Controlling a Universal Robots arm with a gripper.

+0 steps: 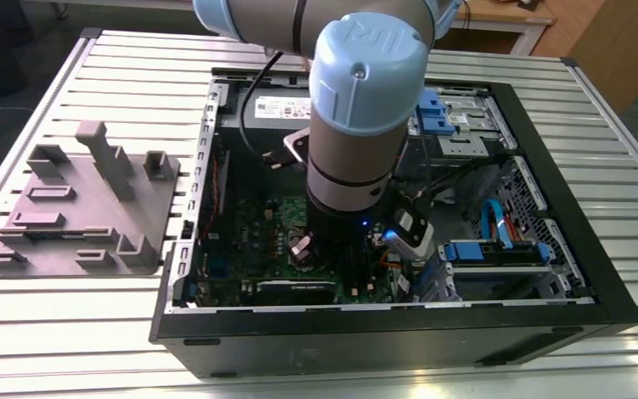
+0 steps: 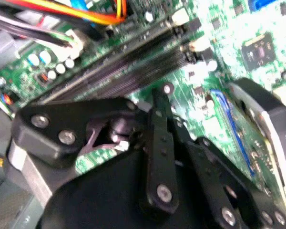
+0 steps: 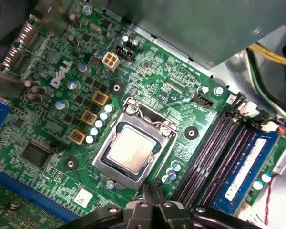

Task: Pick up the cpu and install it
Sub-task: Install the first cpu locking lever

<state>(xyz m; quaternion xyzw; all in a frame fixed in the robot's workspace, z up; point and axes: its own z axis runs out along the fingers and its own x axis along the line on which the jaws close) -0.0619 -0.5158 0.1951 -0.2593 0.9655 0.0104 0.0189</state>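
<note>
We judge the cpu (image 3: 132, 153) installed in its socket (image 3: 102, 153); our end effector (image 3: 152, 192), pressed together and empty, hovers near; retreating calls for a straight lift.

Look: in the first wrist view I see the cpu (image 3: 132, 149), a small square chip with a pale silver-grey top and a thin greenish rim.
Pose: flat, metal face up.
Place: seated inside the silver socket frame (image 3: 166, 130) on the green motherboard (image 3: 152, 67).
</note>
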